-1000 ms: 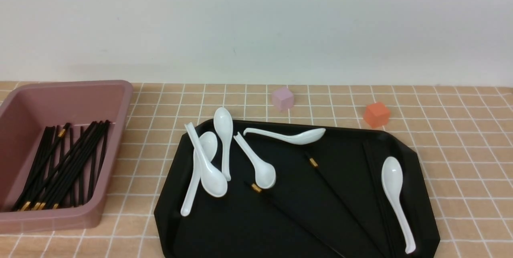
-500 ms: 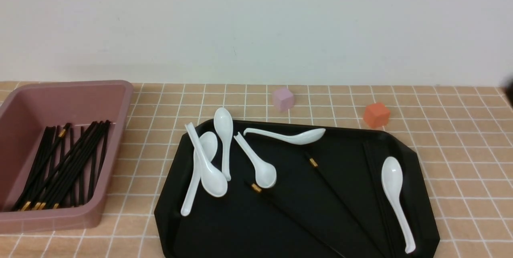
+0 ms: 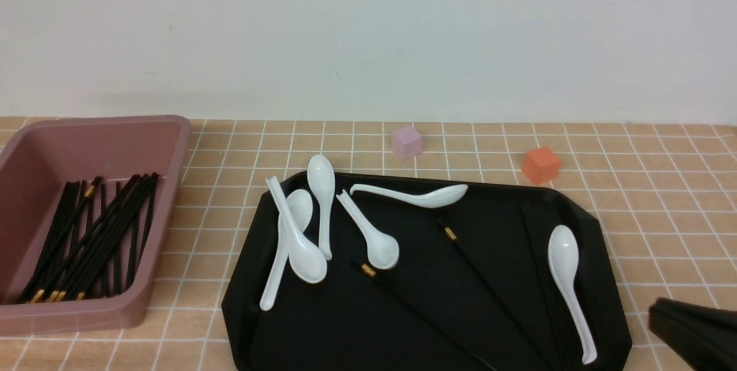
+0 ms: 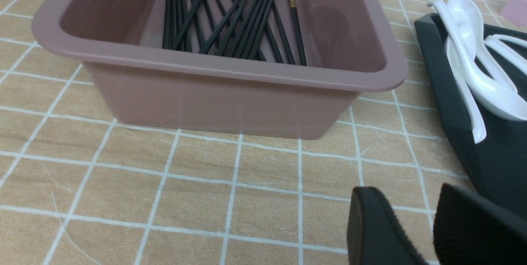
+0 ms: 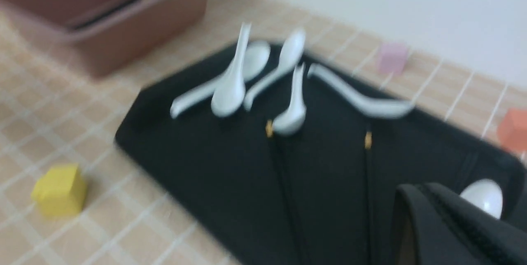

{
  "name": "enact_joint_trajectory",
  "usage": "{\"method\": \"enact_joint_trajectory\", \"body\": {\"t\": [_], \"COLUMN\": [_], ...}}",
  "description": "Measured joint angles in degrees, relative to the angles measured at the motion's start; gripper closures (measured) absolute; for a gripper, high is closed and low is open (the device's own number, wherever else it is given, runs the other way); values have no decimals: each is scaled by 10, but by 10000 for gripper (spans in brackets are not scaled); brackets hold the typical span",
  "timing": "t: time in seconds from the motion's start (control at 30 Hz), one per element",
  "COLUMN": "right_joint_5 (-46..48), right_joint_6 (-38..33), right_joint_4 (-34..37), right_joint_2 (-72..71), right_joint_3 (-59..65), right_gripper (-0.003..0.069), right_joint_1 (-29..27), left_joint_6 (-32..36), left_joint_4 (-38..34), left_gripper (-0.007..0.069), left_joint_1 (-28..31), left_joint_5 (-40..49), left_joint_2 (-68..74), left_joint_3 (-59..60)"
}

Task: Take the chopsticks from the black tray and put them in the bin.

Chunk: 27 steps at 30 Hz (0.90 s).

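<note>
At the left of the front view, you have the pink bin (image 3: 166, 209) with a bundle of black chopsticks (image 3: 106, 233) inside. Your left tool (image 4: 405, 191) shows a modest gap between its fingers, with nothing held, in the left wrist view. From center to lower right, the black tray (image 3: 322, 325) lies on the tabletop (image 3: 673, 204): five white spoons (image 3: 380, 247) toward its upper left, then two gold-banded chopsticks (image 3: 489, 287) slanting down, a dark stick near the right rim, and another spoon (image 3: 564, 256) beside it. Your right tool (image 5: 420, 187) is narrow, fingers together, holding nothing you can see.
</note>
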Motion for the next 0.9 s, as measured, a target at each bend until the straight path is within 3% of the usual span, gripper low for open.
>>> {"method": "enact_joint_trajectory", "body": {"t": [0.1,0.2,0.73,0.9], "right_joint_5": [-74,-87,-110,-73], "right_joint_6": [0,0,0,0], "right_joint_4": [0,0,0,-2], "right_joint_2": [0,0,-37,-116], "right_joint_3": [50,77,107,120], "right_gripper": [649,647,636,633], "right_joint_1": [0,0,-1,-47], "left_joint_6": [0,0,0,0], "left_joint_4": [0,0,0,0], "left_gripper": [386,386,386,386], "left_joint_1": [0,0,0,0], "left_joint_5": [0,0,0,0], "left_joint_2": [0,0,0,0], "left_joint_3": [0,0,0,0]}}
